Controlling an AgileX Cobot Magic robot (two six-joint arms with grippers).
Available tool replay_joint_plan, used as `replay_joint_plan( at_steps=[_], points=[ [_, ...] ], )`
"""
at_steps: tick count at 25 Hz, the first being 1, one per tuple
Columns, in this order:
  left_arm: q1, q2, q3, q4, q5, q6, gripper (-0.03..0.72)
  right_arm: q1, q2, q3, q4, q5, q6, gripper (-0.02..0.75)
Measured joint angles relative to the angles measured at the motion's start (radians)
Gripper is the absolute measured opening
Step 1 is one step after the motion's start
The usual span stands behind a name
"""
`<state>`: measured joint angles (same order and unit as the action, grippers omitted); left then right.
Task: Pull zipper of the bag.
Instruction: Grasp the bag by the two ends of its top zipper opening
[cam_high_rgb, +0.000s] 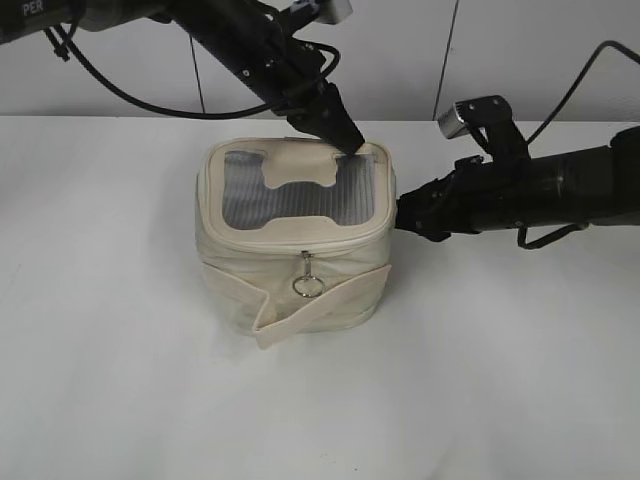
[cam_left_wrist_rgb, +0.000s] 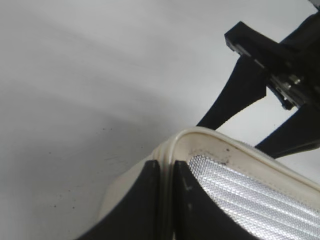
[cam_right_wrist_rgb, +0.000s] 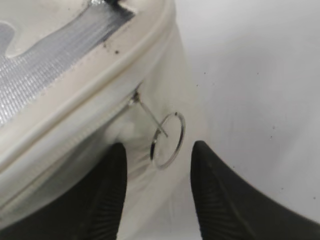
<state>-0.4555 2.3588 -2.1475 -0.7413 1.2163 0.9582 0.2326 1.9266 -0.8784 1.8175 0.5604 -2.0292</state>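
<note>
Left claw (cam_high_rgb: 345, 140) down on the far right corner of the bag (cam_high_rgb: 290, 245), fingers closed around the cream rim beside the mesh top (cam_left_wrist_rgb: 240, 195), apparently pinning that corner, pinched on the rim fabric. Bag upright at the middle of the white bench (cam_high_rgb: 110, 380), strap (cam_high_rgb: 320, 305) wrapped across the near side. Zipper (cam_high_rgb: 300, 240) running round just under the top rim, one ring pull (cam_high_rgb: 307, 286) hanging on the near face. Second ring pull (cam_right_wrist_rgb: 167, 140) on the right side, between the fingers of the right claw (cam_right_wrist_rgb: 157, 187), spread and not yet touching it. Likely light and soft, walls prone to buckling and sliding unless held. Ring thin, smooth, loose on its link, so probably slippery; best taken by closing flat across the ring, then drawn along the track, not away from it.
</note>
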Motion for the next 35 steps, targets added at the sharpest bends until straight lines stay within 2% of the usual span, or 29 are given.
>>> replay_joint_plan(
  at_steps=[4, 6, 8, 10, 11, 13, 18, 27, 30, 33, 35],
  points=[
    [0.0, 0.0, 0.0, 0.001, 0.0, -0.001, 0.05, 0.016, 0.025, -0.04, 0.001, -0.023, 0.0, 0.347],
    [0.0, 0.0, 0.0, 0.001, 0.0, -0.001, 0.05, 0.022, 0.046, -0.057, 0.004, -0.034, 0.0, 0.322],
    [0.0, 0.0, 0.0, 0.002, 0.0, -0.001, 0.05, 0.027, 0.061, -0.071, 0.004, -0.038, 0.0, 0.246],
    [0.0, 0.0, 0.0, 0.002, 0.0, -0.002, 0.05, 0.032, 0.07, -0.087, 0.004, -0.039, 0.001, 0.096],
    [0.0, 0.0, 0.0, 0.002, 0.0, -0.002, 0.05, 0.035, 0.072, -0.091, 0.004, -0.039, 0.002, 0.051],
    [0.0, 0.0, 0.0, 0.002, 0.0, -0.002, 0.05, 0.036, 0.073, -0.094, 0.004, -0.041, 0.033, 0.008],
    [0.0, 0.0, 0.0, 0.005, -0.002, -0.013, 0.048, 0.034, 0.042, -0.056, -0.058, -0.045, 0.166, 0.008],
    [-0.001, 0.0, 0.0, 0.018, 0.0, -0.082, 0.047, 0.034, -0.207, 0.178, -0.089, -0.065, 0.246, 0.008],
    [-0.002, 0.0, 0.0, 0.021, -0.001, -0.107, 0.047, 0.034, -0.288, 0.234, -0.163, -0.052, 0.328, 0.008],
    [-0.003, 0.0, 0.0, 0.023, -0.005, -0.157, 0.044, 0.063, -0.336, 0.263, -0.246, -0.018, 0.42, 0.008],
    [-0.003, 0.0, 0.0, 0.023, -0.007, -0.178, 0.044, 0.111, -0.343, 0.266, -0.254, -0.004, 0.443, 0.008]
  ],
)
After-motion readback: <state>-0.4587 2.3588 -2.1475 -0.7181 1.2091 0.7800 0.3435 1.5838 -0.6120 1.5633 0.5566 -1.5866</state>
